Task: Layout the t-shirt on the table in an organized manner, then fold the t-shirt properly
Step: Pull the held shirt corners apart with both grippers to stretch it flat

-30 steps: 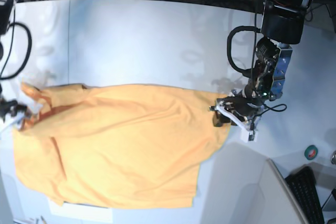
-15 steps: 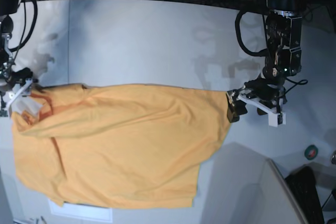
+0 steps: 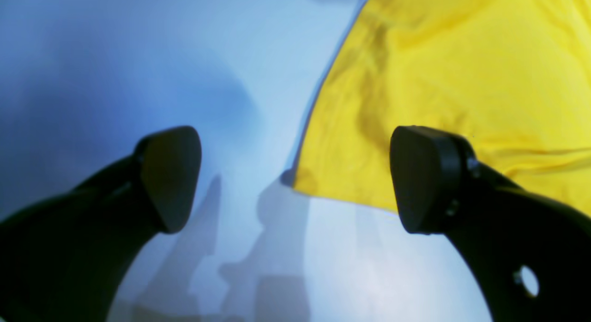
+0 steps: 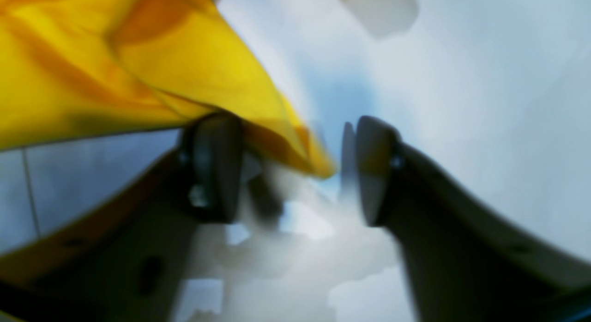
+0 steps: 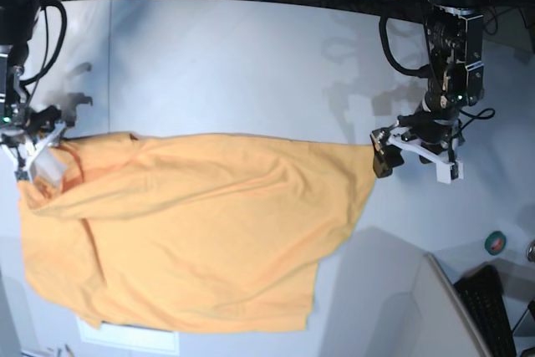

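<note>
Left gripper [image 3: 295, 179] had let go, backed off; jaws wide apart, empty. Orange-yellow cotton t-shirt [image 5: 192, 232] lay spread toward near edge of pale grey-white table [image 5: 251, 64]. Right gripper [image 4: 291, 169] half-closed around shirt corner; grip uncertain. Layout stage probably ending.

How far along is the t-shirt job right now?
Partly laid out: the t-shirt lies spread on the table, though wrinkled, with its near edge uneven. In hand: the left gripper stands open beside one corner; the right gripper has its jaws around the opposite corner, grip unclear. Left: smoothing and every fold.
</note>
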`<state>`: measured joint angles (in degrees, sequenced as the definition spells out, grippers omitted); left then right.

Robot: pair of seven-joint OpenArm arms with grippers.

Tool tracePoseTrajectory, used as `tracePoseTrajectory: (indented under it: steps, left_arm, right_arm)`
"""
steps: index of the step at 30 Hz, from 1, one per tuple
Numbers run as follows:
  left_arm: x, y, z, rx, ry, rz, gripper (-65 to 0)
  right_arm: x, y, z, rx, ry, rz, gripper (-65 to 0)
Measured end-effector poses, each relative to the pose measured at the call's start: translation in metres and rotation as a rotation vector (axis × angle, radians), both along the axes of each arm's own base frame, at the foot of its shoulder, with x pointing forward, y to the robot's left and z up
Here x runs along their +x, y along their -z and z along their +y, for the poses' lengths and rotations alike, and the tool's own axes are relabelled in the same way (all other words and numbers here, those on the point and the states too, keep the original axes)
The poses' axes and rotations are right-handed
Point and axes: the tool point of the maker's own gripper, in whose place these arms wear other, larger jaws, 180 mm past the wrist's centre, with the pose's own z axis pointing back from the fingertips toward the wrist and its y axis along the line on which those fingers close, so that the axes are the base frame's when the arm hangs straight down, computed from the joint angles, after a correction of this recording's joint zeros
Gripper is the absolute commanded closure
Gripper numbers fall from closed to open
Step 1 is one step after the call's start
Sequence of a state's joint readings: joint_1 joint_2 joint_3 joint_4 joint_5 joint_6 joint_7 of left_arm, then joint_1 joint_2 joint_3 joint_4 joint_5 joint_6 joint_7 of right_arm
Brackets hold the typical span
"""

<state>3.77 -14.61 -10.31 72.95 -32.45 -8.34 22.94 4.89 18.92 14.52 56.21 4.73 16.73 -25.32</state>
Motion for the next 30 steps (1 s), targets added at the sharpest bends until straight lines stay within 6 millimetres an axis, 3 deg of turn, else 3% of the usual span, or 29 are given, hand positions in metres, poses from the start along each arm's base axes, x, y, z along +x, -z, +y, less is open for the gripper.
tracePoseTrajectory:
  steps: [1, 2, 10, 13, 19, 21, 22, 24, 25, 26, 30]
  left_arm:
    - [-0.002, 0.003, 0.0, -0.003, -0.002, 0.008, -61.7]
    - [-0.003, 0.006, -0.001, -0.006, -0.005, 0.015, -61.7]
    - [-0.013, 0.034, -0.032, -0.101, -0.029, 0.072, -61.7]
    - [-0.005, 0.037, -0.042, -0.13, -0.05, 0.059, -61.7]
    - [0.011, 0.04, -0.038, -0.222, -0.155, 0.024, -60.7]
    - [0.018, 0.041, -0.037, -0.226, -0.163, 0.033, -51.8]
    - [0.019, 0.042, -0.037, -0.225, -0.165, 0.041, -42.6]
    - [0.015, 0.046, -0.041, -0.233, -0.159, 0.064, -18.9]
    - [0.01, 0.05, -0.042, -0.234, -0.157, 0.079, -3.5]
    - [0.005, 0.053, -0.043, -0.235, -0.156, 0.09, 0.0]
    - [-0.001, 0.047, -0.03, -0.178, -0.129, 0.107, 0.0]
  right_arm:
    - [0.001, -0.001, 0.002, 0.004, -0.017, -0.007, -3.9]
    - [0.001, 0.0, 0.006, 0.019, -0.05, -0.002, 0.0]
    - [-0.009, 0.008, 0.031, 0.073, -0.111, 0.013, 0.0]
    - [-0.009, 0.004, 0.035, 0.067, -0.124, 0.001, 0.0]
    - [-0.002, -0.009, 0.035, 0.047, -0.142, -0.035, 0.0]
    - [-0.004, -0.008, 0.034, 0.046, -0.142, -0.03, 0.0]
    - [-0.005, -0.007, 0.034, 0.047, -0.142, -0.028, 0.0]
    - [-0.008, -0.005, 0.035, 0.048, -0.142, -0.023, 0.0]
    - [-0.01, -0.006, 0.034, 0.048, -0.137, -0.027, 0.0]
    - [-0.014, -0.007, 0.03, 0.048, -0.119, -0.031, 0.0]
    - [-0.046, -0.026, 0.011, 0.019, -0.013, 0.013, 0.0]
